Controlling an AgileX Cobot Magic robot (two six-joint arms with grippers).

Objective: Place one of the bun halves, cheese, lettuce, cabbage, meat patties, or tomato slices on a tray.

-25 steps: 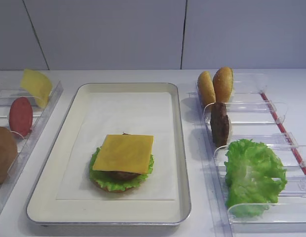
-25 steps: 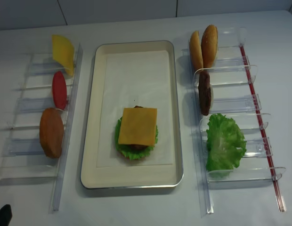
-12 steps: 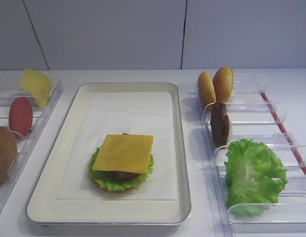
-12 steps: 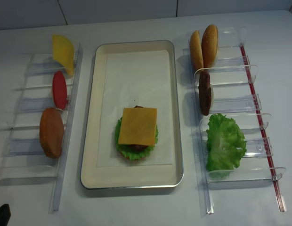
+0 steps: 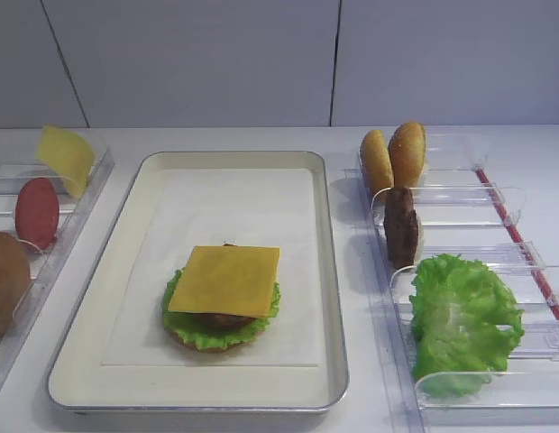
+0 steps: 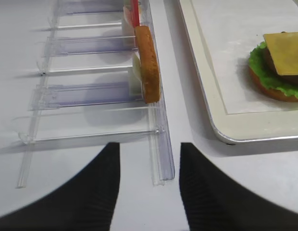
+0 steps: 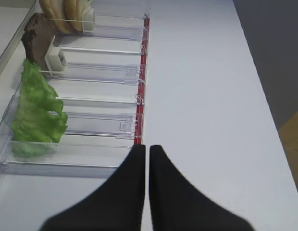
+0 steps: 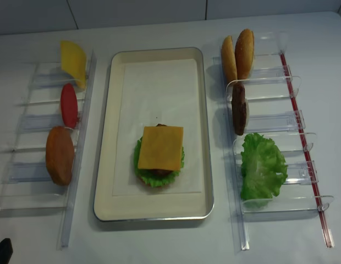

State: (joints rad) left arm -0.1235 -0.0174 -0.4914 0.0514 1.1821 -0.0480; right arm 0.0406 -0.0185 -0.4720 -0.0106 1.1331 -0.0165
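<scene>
If you reach for the next piece now, watch the stack on the tray (image 8: pixel 107 137). That stack has a bun at the bottom, then lettuce, a patty, and cheese (image 8: pixel 160 147) on top. The cheese is flat and thin, so I think a bump could slide it off. A new piece dropped off-center might tip too.

Your left gripper (image 6: pixel 148 163) has its fingers partly open and holds nothing. It hangs just in front of the left bin (image 6: pixel 91 96), so it could knock the thin clear wall. Your right gripper (image 7: pixel 146 166) has its fingers pressed together, with nothing between them.

More pieces stand on edge in the bins on both sides. Everything sits on a smooth white table (image 8: pixel 170 242), with a plain gray wall (image 5: pixel 198 63) behind.
</scene>
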